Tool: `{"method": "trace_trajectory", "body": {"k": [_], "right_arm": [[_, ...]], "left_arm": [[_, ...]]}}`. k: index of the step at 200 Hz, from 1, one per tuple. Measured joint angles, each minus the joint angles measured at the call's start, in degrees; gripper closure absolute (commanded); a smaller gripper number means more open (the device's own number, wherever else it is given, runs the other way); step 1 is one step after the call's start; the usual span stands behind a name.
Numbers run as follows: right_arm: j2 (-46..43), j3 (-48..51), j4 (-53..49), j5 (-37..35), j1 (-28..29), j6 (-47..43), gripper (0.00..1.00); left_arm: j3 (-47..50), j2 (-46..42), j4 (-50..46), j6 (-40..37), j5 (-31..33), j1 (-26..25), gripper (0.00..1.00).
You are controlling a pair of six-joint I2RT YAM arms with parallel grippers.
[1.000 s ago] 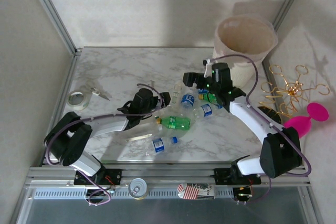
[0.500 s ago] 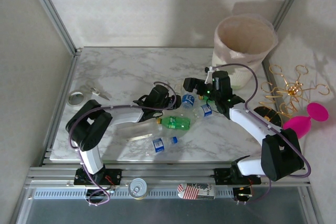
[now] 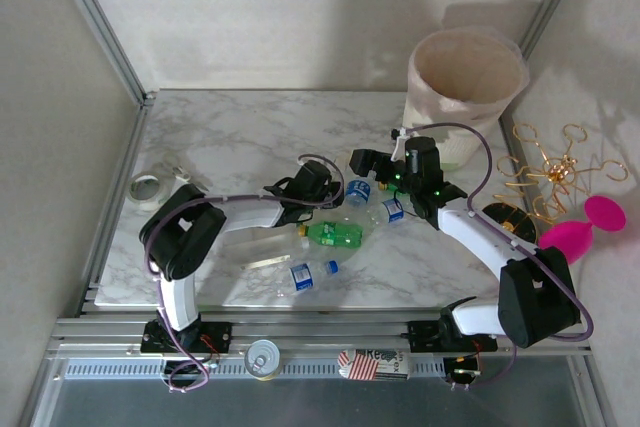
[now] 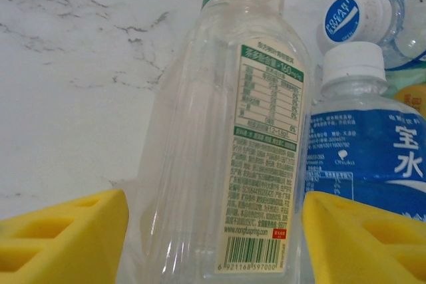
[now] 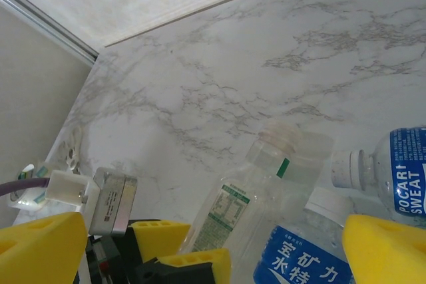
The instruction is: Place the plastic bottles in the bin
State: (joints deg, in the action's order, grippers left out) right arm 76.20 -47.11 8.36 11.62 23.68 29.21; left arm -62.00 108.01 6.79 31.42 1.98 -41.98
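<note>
Bottles (image 3: 392, 210) sit in a loose cluster on the marble surface (image 3: 230, 137), betw. the two sets of fingers. Low & from the left side, the left fingers (image 3: 326, 188) have a clear bottle (image 4: 219, 164) (green-white label, barcode at its base) betw. the yellow pads (image 4: 63, 237). Both pads look right up against its sides, but can't tell if they're squeezing it or just bracketing it. Just right of that one, by the right-hand pad, is a blue-label bottle (image 4: 363, 157) w/ white cap. Past it lies a Pocari Sweat bottle (image 4: 369, 14), cap end turned toward the left fingers.

From the opp. side, the right fingers (image 3: 362, 161) are spread wide w/ nothing held, over the same cluster. In the right wrist view the clear & blue-label ones lie betw. its pads, apart from both.

A green bottle (image 3: 335, 235) lies on its side, closer to the arm bases than the left fingers. A small blue-label bottle (image 3: 305, 275) is closer still. The bin (image 3: 467, 77) stands beyond the right fingers, by the far right corner. A tape roll (image 3: 148, 188) sits well left of the left fingers.
</note>
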Motion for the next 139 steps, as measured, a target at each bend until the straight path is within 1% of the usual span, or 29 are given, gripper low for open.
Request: {"method": "trace_trajectory", "body": {"k": [39,90,104,139], "right_arm": [[0.0,0.0,0.0,-0.02,0.0,-0.02,0.01],[-0.7,0.13,-0.04,-0.57,0.0,-0.02,0.01],[-1.09,0.22,-0.04,-0.98,0.0,-0.02,0.01],[-1.49,0.44,-0.04,-1.16,0.0,-0.02,0.01]], "left_arm": [[-2.21,1.7,-0.7,-0.42,1.53,-0.2,0.3],[-2.45,4.04,-3.45,-1.01,2.16,-0.33,0.23],[-2.45,4.28,-4.09,-1.14,2.19,-0.33,0.23],[-2.45,4.28,-4.13,-1.49,2.86,-0.33,0.26]]}}
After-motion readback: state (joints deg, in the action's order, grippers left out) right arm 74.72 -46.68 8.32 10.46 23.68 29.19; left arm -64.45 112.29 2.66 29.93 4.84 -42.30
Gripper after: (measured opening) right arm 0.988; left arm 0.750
